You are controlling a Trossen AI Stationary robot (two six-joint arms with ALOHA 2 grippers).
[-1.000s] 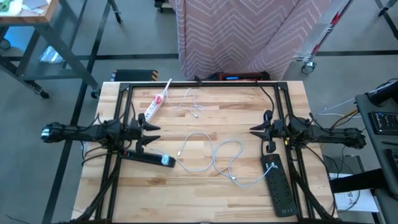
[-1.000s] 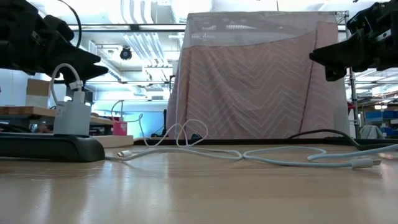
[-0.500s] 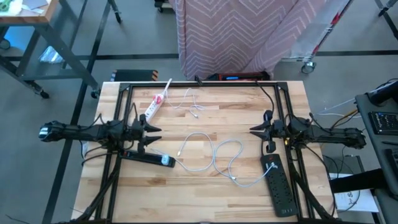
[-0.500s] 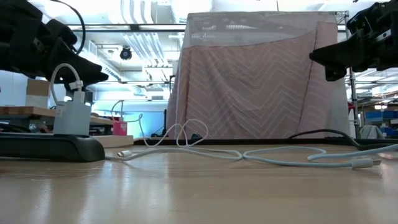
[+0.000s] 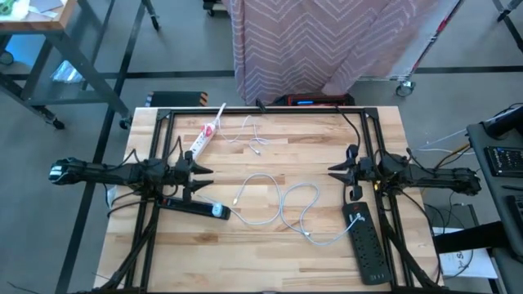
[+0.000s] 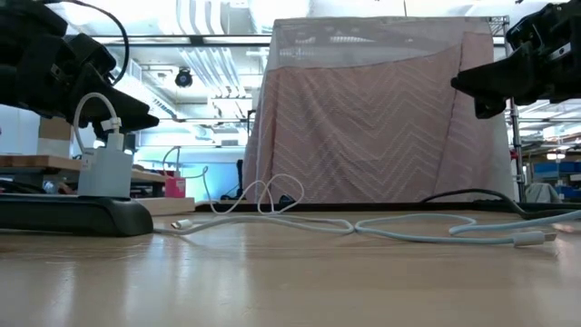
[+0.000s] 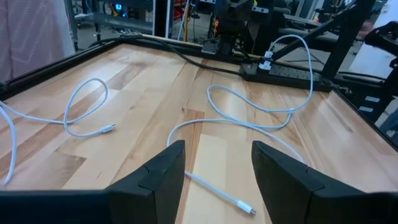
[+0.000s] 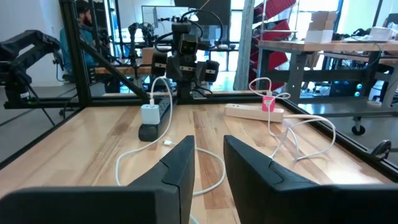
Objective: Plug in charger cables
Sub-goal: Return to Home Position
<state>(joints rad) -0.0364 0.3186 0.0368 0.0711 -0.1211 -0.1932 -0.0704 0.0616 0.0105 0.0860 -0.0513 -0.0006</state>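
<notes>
- The pale wooden worktop [image 5: 245,245] sits in a black frame on a grey floor, with a pink zigzag cloth [image 5: 327,49] draped at 12 o'clock.
- The charger cables [image 5: 282,200] loop loose across the middle.
- One cable runs to a pale plug block [image 6: 103,173] in the black power strip [image 5: 196,206] at 8 o'clock.
- Another runs to a pink block [image 5: 208,129] in the white power strip [image 5: 198,145] at 11 o'clock.
- A third reaches the second black strip [image 5: 365,241] at 4 o'clock.
- The left end effector [image 5: 200,178] hangs at 9 o'clock with its fingers spread.
- The right end effector [image 5: 333,171] is at 3 o'clock, its fingers parted by a narrow gap.
- From table height both arms are cut off at the upper corners.
- Print on the strips is too small to read.
</notes>
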